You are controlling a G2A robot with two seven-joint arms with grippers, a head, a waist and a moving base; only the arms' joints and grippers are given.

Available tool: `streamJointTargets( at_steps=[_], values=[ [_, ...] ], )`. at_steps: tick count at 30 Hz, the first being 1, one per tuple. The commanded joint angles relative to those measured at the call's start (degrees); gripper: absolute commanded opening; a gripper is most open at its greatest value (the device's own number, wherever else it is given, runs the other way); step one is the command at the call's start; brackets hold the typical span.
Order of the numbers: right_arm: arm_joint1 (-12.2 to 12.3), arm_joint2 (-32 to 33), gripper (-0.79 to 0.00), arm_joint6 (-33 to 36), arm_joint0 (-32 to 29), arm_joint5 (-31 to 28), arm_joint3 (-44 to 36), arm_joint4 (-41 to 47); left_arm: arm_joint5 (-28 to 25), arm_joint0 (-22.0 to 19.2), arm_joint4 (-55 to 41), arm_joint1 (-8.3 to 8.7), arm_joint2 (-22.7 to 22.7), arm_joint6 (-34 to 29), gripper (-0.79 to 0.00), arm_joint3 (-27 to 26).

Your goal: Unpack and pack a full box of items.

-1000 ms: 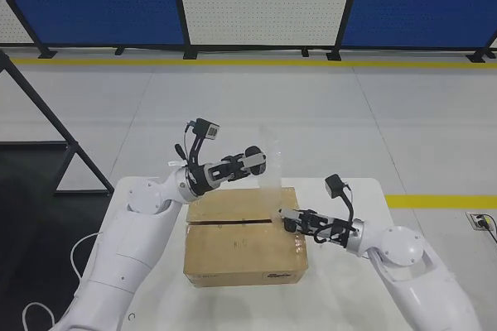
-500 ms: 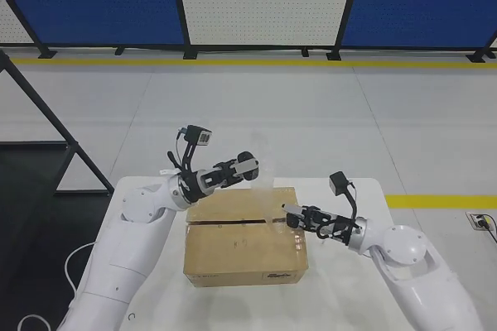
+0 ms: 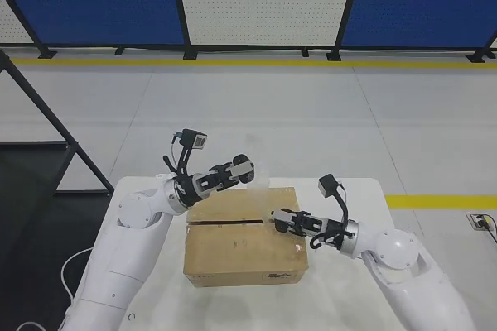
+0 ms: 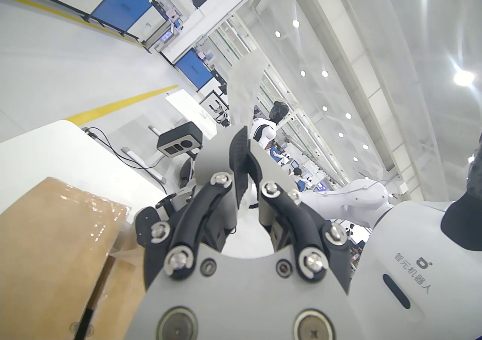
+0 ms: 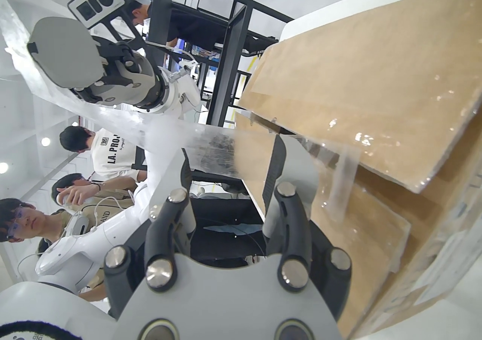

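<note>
- Cardboard box (image 3: pixel 244 248) sits mid-counter (image 3: pixel 369 194), long axis running side to side; the flap seam follows that axis, nearer the far edge.
- Small dark printed mark (image 3: pixel 277 275) on the box's near side face, too small to read.
- Left gripper (image 4: pixel 243 141) is raised beyond the box's far edge, fingers pressed together on a clear tape strip (image 4: pixel 244 81).
- The strip slants down to the box top at its right end.
- Right gripper (image 5: pixel 231 155) is at that end, fingers spread, with the strip crossing between them.
</note>
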Motion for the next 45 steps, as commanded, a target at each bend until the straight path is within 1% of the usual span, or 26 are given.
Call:
streamJointTargets(
  at_steps=[1,7,8,10,11,12,15,16,17,19,21,26,28,29,33,35,45],
  values=[
    [-0.2,-0.6,-0.348,-0.2,0.5,0.1,0.6,-0.1,0.0,0.1,0.0,0.06,0.0,0.1,-0.785,0.0],
    [-0.8,-2.3,-0.320,-0.5,2.2,1.4,3.4,0.0,0.0,0.4,-0.4,0.21,0.0,0.3,-0.785,0.2],
    [-0.9,-2.5,-0.320,-0.5,2.5,1.4,3.8,0.1,0.0,0.4,-0.3,0.25,0.0,0.3,-0.770,0.2],
    [-1.1,-2.9,-0.317,-0.5,2.9,1.3,4.4,0.1,-0.1,0.6,-0.4,0.33,-0.2,0.3,-0.643,0.2],
    [-1.2,-3.1,-0.317,-0.5,3.1,1.3,4.6,0.2,-0.1,0.6,-0.5,0.37,-0.2,0.2,-0.533,0.2],
    [-1.3,-3.2,-0.314,-0.4,3.3,1.3,4.8,0.3,-0.1,0.7,-0.5,0.43,-0.3,0.2,-0.480,0.2],
    [-1.5,-3.6,-0.317,-0.5,3.7,1.2,5.5,0.3,-0.2,1.0,-0.6,0.60,-0.6,0.4,-0.400,0.2],
    [-1.6,-3.7,-0.317,-0.5,3.8,1.2,5.6,0.3,-0.2,1.2,-0.7,0.67,-0.8,0.4,-0.271,0.2],
    [-1.6,-3.8,-0.311,-0.5,4.0,1.3,5.8,0.3,-0.3,1.3,-0.7,0.76,-1.0,0.4,-0.212,0.2],
    [-1.7,-3.9,-0.314,-0.4,4.2,1.4,6.1,0.2,-0.3,1.8,-0.9,0.94,-1.4,0.4,-0.179,0.1],
    [-1.8,-4.1,-0.305,-0.3,4.5,1.5,6.5,0.2,-0.4,2.3,-1.1,1.13,-1.9,0.3,-0.117,-0.1],
    [-2.1,-4.4,-0.314,-0.1,5.2,1.6,7.1,0.2,-0.6,3.4,-1.0,1.62,-3.0,0.7,-0.089,-0.9],
    [-2.2,-4.6,-0.314,0.0,5.4,1.6,7.3,0.2,-0.6,3.9,-1.0,1.82,-3.5,1.0,-0.018,-1.3],
    [-2.2,-4.6,-0.308,0.0,5.4,1.6,7.4,0.2,-0.6,4.1,-0.9,1.93,-3.7,1.1,-0.009,-1.5],
    [-2.4,-4.8,-0.305,0.2,5.7,2.1,7.9,0.2,-0.4,4.9,-0.8,2.33,-4.5,1.2,0.000,-2.1],
    [-2.5,-4.9,-0.286,0.4,5.9,2.5,8.3,0.1,-0.2,5.1,-0.8,2.48,-4.8,1.3,0.000,-2.4],
    [-2.8,-5.0,-0.280,-0.2,6.3,4.1,9.6,-0.7,0.2,5.8,-1.3,2.81,-4.7,1.4,0.000,-3.5]
  ],
)
